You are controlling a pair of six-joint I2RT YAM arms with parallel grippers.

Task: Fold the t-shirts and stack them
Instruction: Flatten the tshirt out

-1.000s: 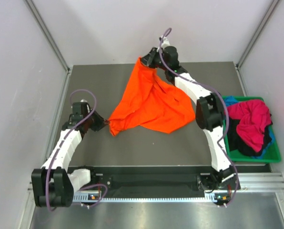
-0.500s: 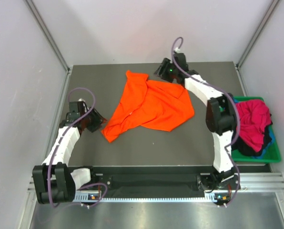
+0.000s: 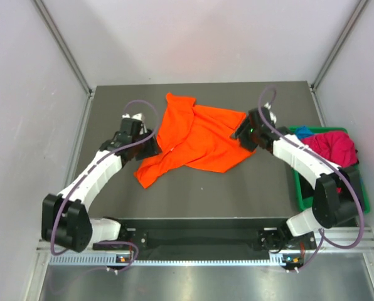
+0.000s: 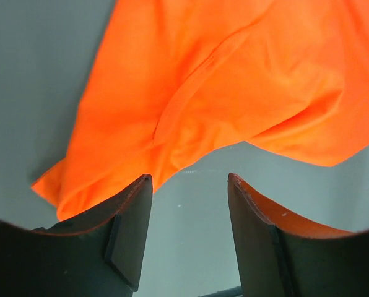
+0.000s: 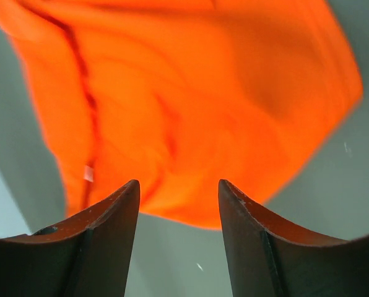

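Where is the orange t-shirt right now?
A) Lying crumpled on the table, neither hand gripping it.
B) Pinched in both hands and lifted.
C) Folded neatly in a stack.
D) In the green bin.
A: the orange t-shirt lies rumpled on the table, and the left hand and right hand near it both show open, empty jaws.

No writing, label, brand or number can be read on anything.

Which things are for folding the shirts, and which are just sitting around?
For the job: orange t-shirt, rumpled on the table; magenta t-shirt and a bit of blue t-shirt, both in the green bin.
Just sitting there: the green bin; the table.
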